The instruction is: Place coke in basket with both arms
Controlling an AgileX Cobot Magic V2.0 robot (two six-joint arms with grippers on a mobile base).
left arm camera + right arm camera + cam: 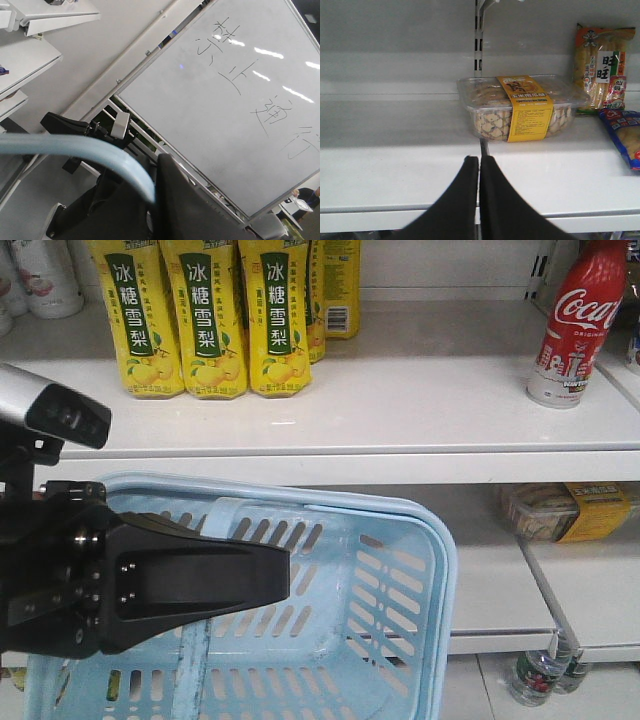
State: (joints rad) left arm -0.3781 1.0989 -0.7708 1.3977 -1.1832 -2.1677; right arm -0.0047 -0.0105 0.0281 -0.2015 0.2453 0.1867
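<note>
The coke (pixel 575 325), a red-labelled bottle, stands upright at the right end of the upper shelf. Below that shelf hangs the pale blue basket (pixel 440 570), tilted and with nothing in it. My left gripper (pixel 280 575) is the black block at the left, over the basket's back-left part. In the left wrist view the left gripper (pixel 145 185) is shut on the basket's blue swing handle (pixel 75 147), which runs between its fingers. My right gripper (pixel 479 161) is shut with nothing in it, pointing at a lower shelf. It does not show in the front view.
Yellow drink bottles (pixel 210 320) stand in a row at the upper shelf's left. A clear cookie box (pixel 520 107) with a yellow band and snack bags (pixel 602 67) lie on the lower shelf. Small bottles (pixel 540 675) stand low at the right. A whiteboard (pixel 225 100) fills the upper right of the left wrist view.
</note>
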